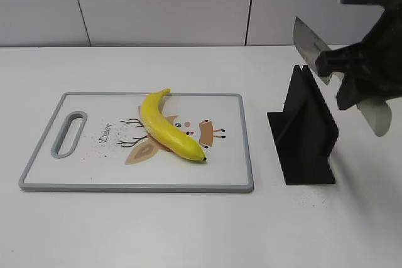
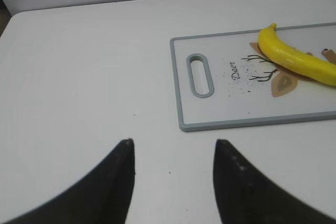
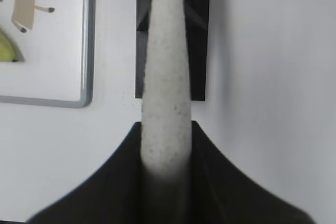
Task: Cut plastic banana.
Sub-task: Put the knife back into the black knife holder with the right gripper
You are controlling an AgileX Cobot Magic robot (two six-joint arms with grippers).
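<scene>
The right gripper (image 3: 164, 153) is clamped on a knife (image 3: 165, 77) by its pale handle, blade raised above the black stand (image 1: 304, 130) just below it. Farther left, the banana (image 1: 166, 127) lies on the board (image 1: 94, 177). The left gripper (image 2: 173, 153) hangs open and empty over bare table (image 2: 79, 77), the board ahead to its right.

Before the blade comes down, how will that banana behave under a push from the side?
The plastic banana looks glossy and smooth, so it may well skid across the cutting board. It lies curved on its side, so it would probably pivot or rock rather than roll far. The left pincer is open and away, so nothing steadies it.
</scene>
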